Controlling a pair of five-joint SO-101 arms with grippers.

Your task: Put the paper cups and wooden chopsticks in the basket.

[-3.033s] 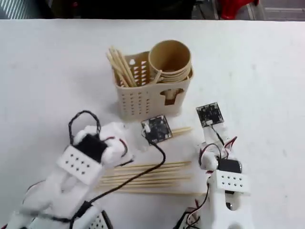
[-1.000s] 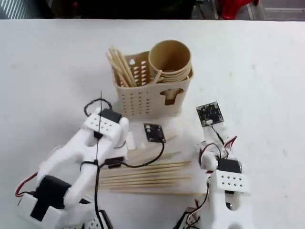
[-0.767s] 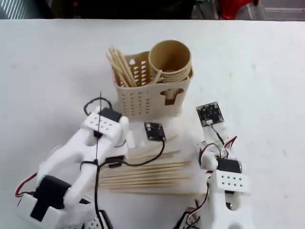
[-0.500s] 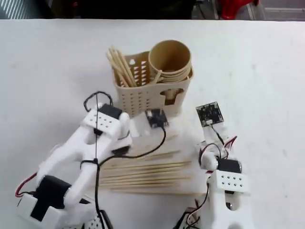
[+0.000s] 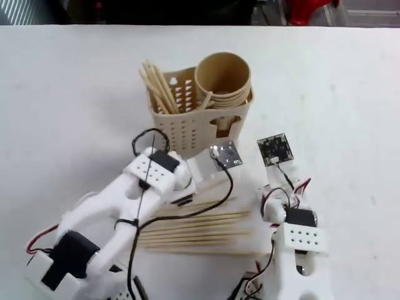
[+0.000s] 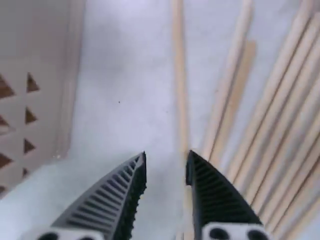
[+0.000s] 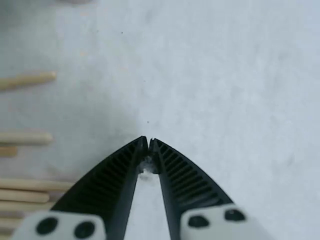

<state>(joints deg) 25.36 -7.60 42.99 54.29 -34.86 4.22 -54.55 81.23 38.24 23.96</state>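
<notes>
Wooden chopsticks (image 5: 200,226) lie loose on the white table (image 5: 337,94) as a flat sheaf of pale, slim, straight sticks with a dull, dry finish, their long axes running crosswise in front of both arms. The left pincer (image 6: 166,161) is the nearer one. Its ribbed black jaws stand a little apart, low over the table, holding nothing. One stray chopstick (image 6: 178,75) reaches straight ahead of this pincer, its near end in the gap and close against one jaw, so its long axis runs along the pincer's own line and not across it. The rest of the sheaf fans off obliquely on that same side. On the other side, just beside the pincer, rises the cream plastic basket (image 5: 187,128), its wall pierced with small triangular holes. Inside it nests a stack of tan paper cups (image 5: 222,78), smooth and round-rimmed, next to a leaning bundle of upright sticks (image 5: 157,84). The right pincer (image 7: 149,145) hangs with jaws together and empty over bare table, with blunt stick ends (image 7: 25,137) off to its side. By my reading, the step in hand is a pick of the stray stick by the left arm. A thin, hard stick pinched near its end and in line with the jaws seems likely to swivel or slip.
</notes>
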